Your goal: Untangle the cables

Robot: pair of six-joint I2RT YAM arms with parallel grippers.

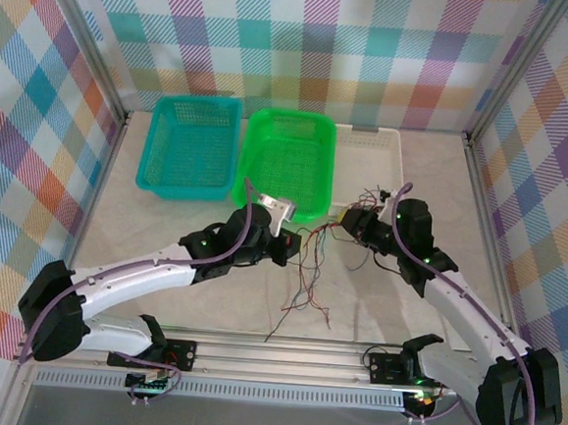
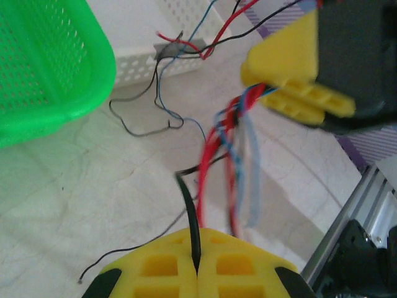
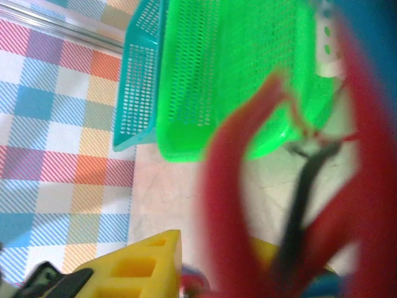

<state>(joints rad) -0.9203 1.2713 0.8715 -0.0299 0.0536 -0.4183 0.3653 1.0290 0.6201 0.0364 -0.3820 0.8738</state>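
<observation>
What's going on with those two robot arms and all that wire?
Two robot arms are untangling a bunch of thin cables over the table. The left hand is shut on a black wire. A twisted red and blue bundle runs up to the right hand; whether it grips is unclear.

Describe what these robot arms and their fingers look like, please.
The left arm and right arm have white shells with black joints and a grey-purple cord running along each. The fingers are chunky yellow blocks with square hollows, black at the base.
</observation>
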